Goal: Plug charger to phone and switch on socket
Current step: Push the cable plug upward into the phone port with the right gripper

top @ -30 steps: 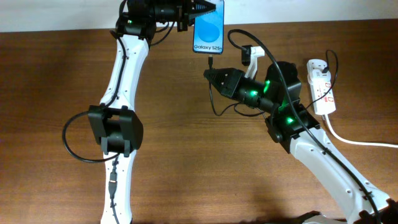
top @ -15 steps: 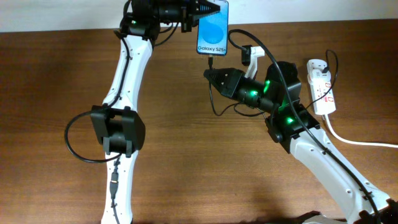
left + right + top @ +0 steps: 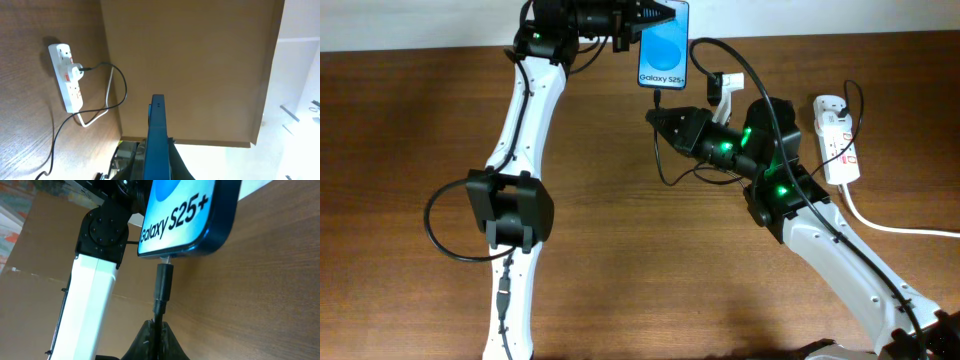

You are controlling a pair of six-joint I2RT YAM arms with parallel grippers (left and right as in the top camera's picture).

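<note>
Two robot arms reach over a big brown wooden table (image 3: 620,250). The left arm (image 3: 525,120) stretches far up to the back edge of the table, and the right arm (image 3: 840,250) comes in from the lower right corner. The socket (image 3: 838,140) is a long white strip with red marks. It lies flat near the right edge of the table, well apart from both grippers. Its thick white lead (image 3: 890,225) runs off to the right. In the left wrist view the socket (image 3: 67,75) has a small white plug in it with a thin black wire coming out. I cannot tell if its switch is on or off. The phone (image 3: 663,45) is up at the back edge of the table with its blue screen lit and the words "Galaxy S25+" at its near end. The left gripper (image 3: 645,12) is closed on the side of the phone and holds it. The left wrist view sees the phone (image 3: 158,130) edge-on between that gripper's fingers. The right gripper (image 3: 655,118) is just below the phone, pinched tight on the charger (image 3: 665,170), a thin black wire that loops down beside it. In the right wrist view the small plug tip (image 3: 162,282) stands straight up out of the right gripper (image 3: 159,330) and touches the bottom edge of the phone (image 3: 185,215) at its port. How far in it goes I cannot tell.
</note>
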